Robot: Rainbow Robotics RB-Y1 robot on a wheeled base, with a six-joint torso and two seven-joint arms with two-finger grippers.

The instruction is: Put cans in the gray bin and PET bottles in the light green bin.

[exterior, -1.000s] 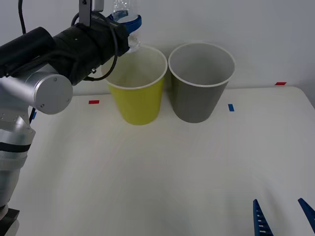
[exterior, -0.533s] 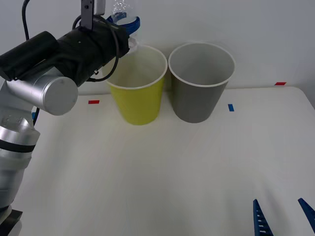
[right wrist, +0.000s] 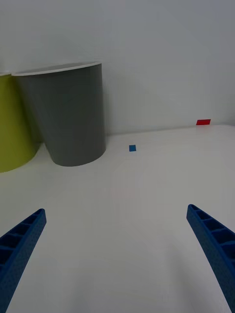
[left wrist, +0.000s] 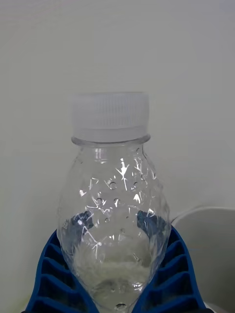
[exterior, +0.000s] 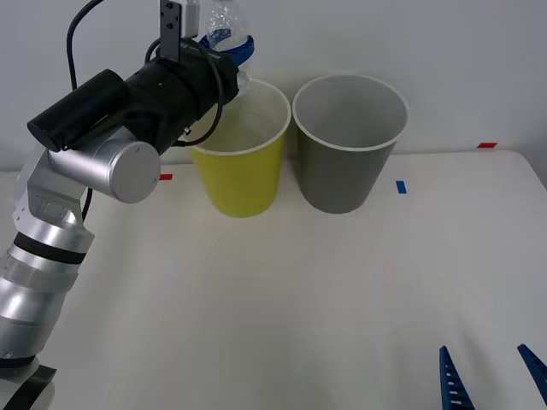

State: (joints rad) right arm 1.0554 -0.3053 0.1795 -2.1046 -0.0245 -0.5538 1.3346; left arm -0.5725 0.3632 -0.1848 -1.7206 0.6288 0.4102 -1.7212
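My left gripper (exterior: pixel 229 47) is shut on a small clear PET bottle (exterior: pixel 224 21), holding it in the air above the far left rim of the light green bin (exterior: pixel 239 175). Up close in the left wrist view, the PET bottle (left wrist: pixel 111 200) has a white cap and a dimpled body, and the blue fingers (left wrist: pixel 49 274) clasp it from both sides. The gray bin (exterior: pixel 349 162) stands just right of the green one; the gray bin (right wrist: pixel 68 117) also appears in the right wrist view. My right gripper (exterior: pixel 491 376) is open low over the table's near right part.
Small red and blue tape marks (exterior: pixel 401 186) lie on the white table (exterior: pixel 282 299) near the bins. A plain wall rises right behind the bins. Both bins look hollow from above, with nothing seen inside.
My left arm has moved slightly right and down, keeping the bottle above the green bin's far left rim. The right gripper has stayed still.
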